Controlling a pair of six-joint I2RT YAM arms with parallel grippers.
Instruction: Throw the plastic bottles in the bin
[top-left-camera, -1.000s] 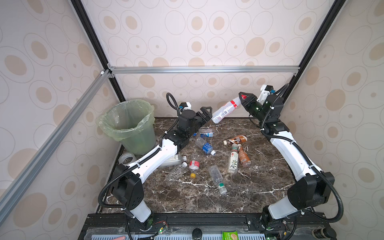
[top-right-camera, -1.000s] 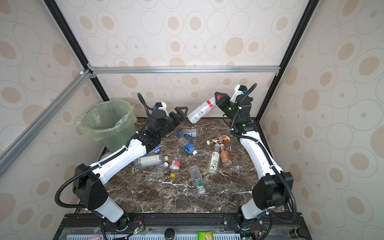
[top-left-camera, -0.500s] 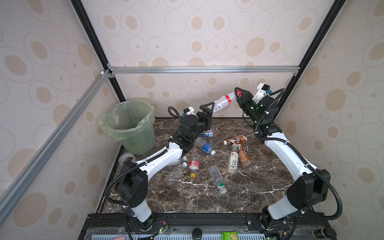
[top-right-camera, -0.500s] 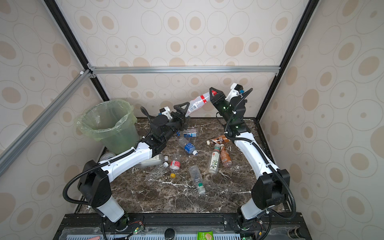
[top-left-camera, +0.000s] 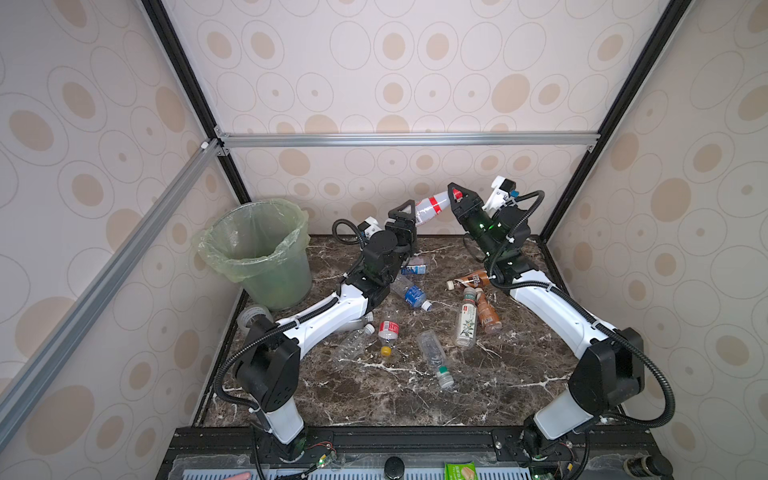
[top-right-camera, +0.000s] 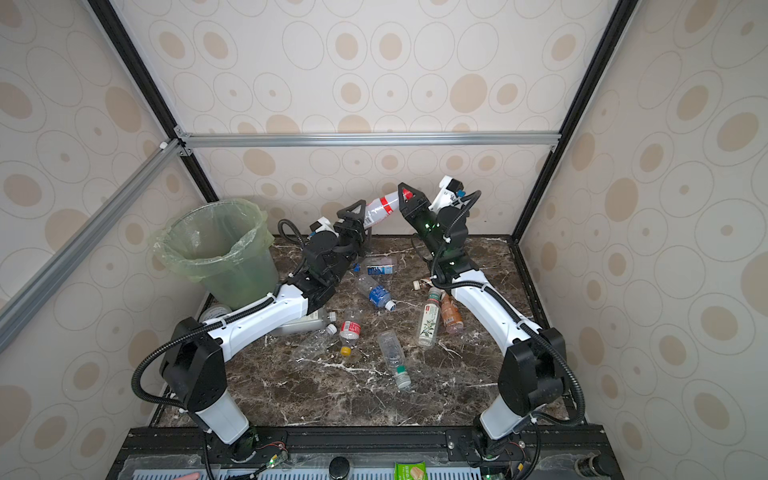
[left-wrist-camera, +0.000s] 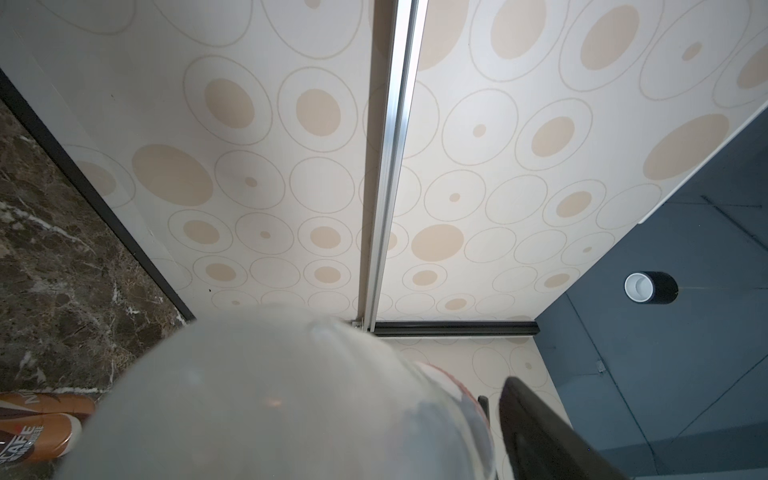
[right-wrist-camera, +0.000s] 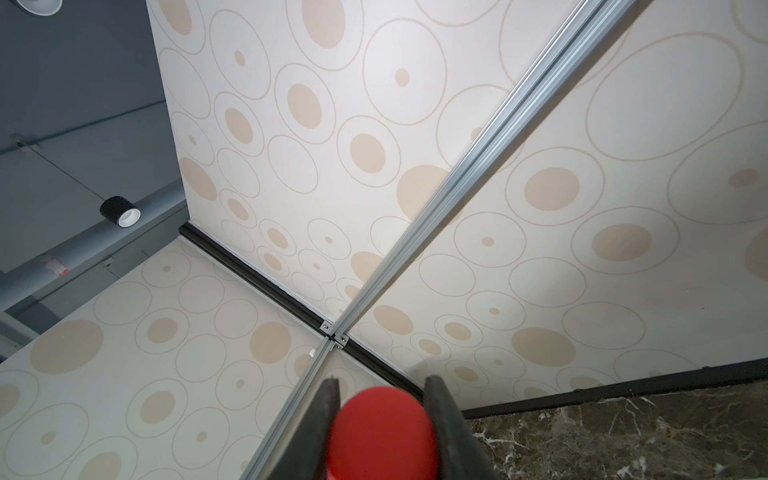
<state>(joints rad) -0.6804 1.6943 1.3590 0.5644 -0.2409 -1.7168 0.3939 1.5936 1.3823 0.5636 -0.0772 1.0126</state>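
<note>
Red-capped bottle (top-left-camera: 430, 206) with a red-and-white label hangs tilted above the back of the bench (top-left-camera: 374, 399), right of the bin (top-left-camera: 282, 284). Right jaws are clamped on its cap; left jaws straddle its base, though whether they grip it I cannot tell.

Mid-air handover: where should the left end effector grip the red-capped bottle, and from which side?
Probably the wide clear body of the red-capped bottle. The right end effector pinches the cap, leaving the body free, and the base tilts down toward the left end effector: come from the base end, jaws straddling it.
</note>
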